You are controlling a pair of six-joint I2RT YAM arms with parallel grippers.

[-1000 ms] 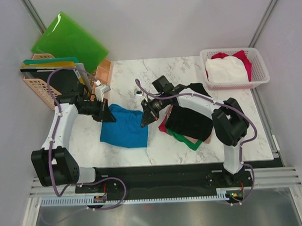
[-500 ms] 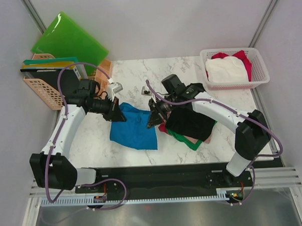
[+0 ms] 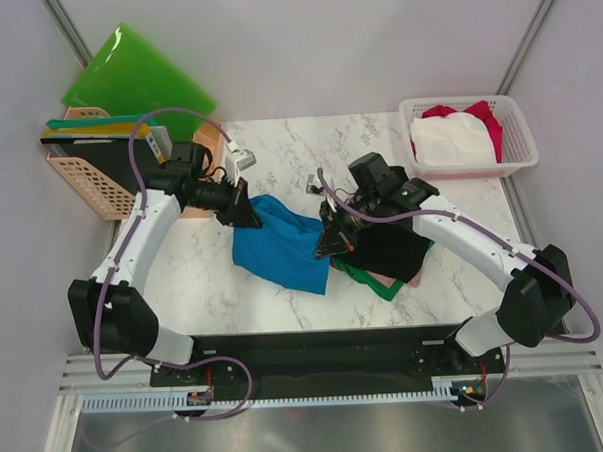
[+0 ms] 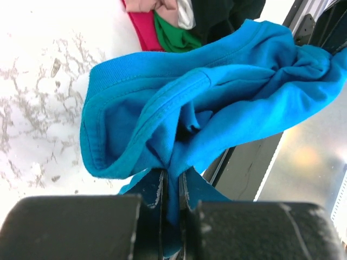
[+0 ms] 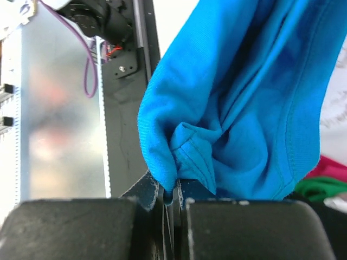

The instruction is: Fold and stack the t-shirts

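Blue t-shirt (image 3: pixel 283 252): one, pinched by left fingers (image 4: pixel 97 227) and right fingers (image 5: pixel 81 227).

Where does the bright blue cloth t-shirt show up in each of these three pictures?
Top external: the bright blue cloth t-shirt is at the centre of the picture.
Left wrist: the t-shirt fills the middle and right.
Right wrist: the t-shirt fills the upper right.
Shared landmark: the green cloth beside it, at the top edge in the left wrist view and the bottom right in the right wrist view.
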